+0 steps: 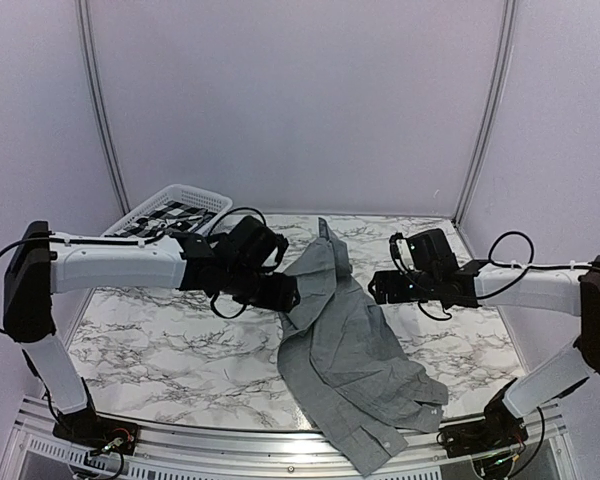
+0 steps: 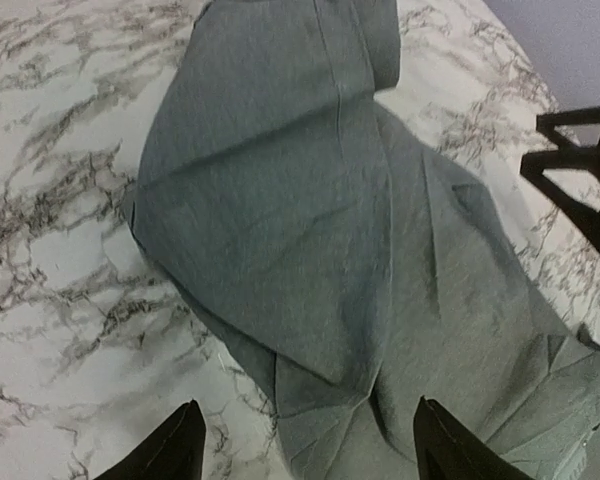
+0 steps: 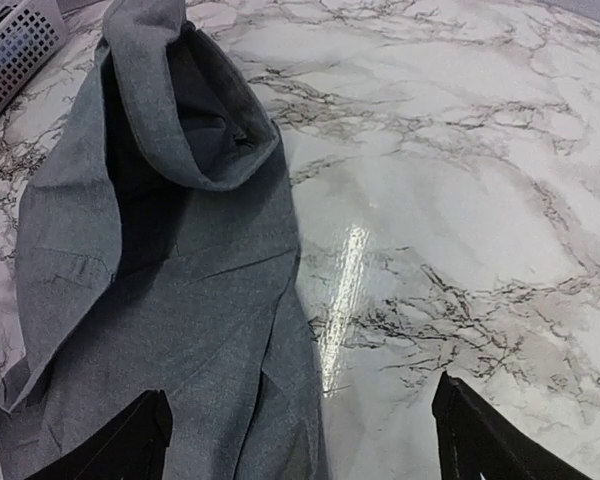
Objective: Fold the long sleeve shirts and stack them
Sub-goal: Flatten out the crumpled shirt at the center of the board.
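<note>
White-and-grey marbled tabletop (image 1: 150, 345) fills your workspace, closed in by pale walls, with a white plastic lattice basket (image 1: 165, 203) at its far left corner holding something black-and-white checkered (image 1: 172, 212).

You have one plain mid-grey woven long sleeve shirt (image 1: 345, 350) lying crumpled on the marble between the two arms. It runs from the far middle of the table down to the near edge, and a cuffed, buttoned end lies closest to the arm bases. Its upper part is bunched and folded over itself.

Your left gripper (image 1: 285, 293) sits at the shirt's left edge. From the left wrist, its jaws stand wide apart with nothing clamped, and the grey cloth (image 2: 310, 220) lies flat below and ahead of them.

Your right gripper (image 1: 380, 287) hangs just beside the shirt's right edge. From the right wrist, its jaws are also spread wide and hold nothing: one finger (image 3: 130, 440) is over the cloth (image 3: 180, 300), the other over bare marble. A rolled fold of fabric stands up ahead of it, near the basket's corner (image 3: 15, 40).
</note>
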